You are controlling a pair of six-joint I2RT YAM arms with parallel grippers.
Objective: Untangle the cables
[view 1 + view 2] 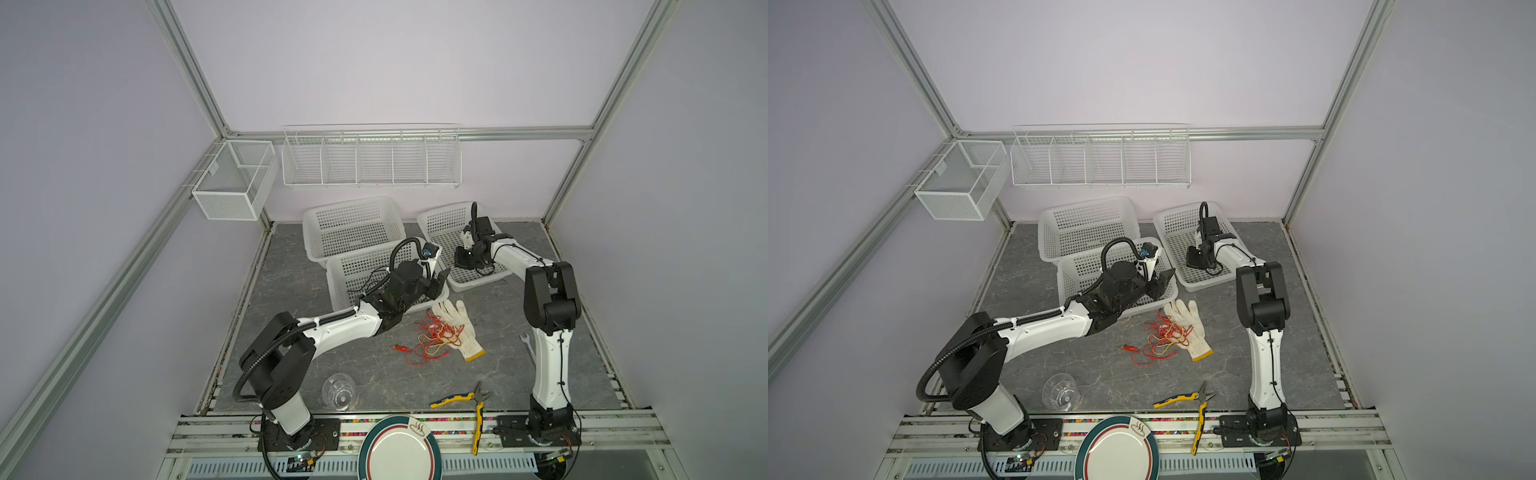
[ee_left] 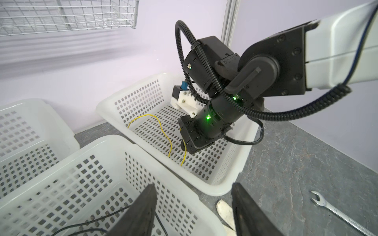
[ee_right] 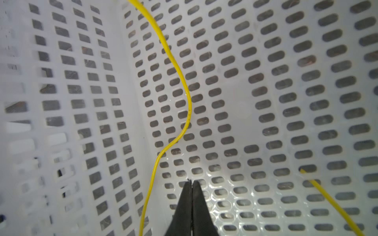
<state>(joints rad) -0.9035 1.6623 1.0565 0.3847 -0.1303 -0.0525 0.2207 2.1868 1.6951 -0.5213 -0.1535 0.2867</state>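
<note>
The worktop (image 1: 374, 374) is grey with pale marble veining. At centre frame in both top views, the cables (image 1: 432, 337) are a red tangle with yellow strands. One yellow cable (image 3: 185, 85) shows against a white basket (image 3: 241, 106) patterned with slotted holes. The glove (image 1: 461, 328) is off-white with a yellow cuff. The plate (image 1: 399, 453) at the bottom edge is white, rimmed dark green with a red ring.

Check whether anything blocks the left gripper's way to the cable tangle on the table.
Only the front rim of the near basket. The left gripper hangs open over that basket's right end. The red and yellow cable tangle lies just in front of it on the table, partly over a white glove. Nothing visible covers the tangle.
</note>
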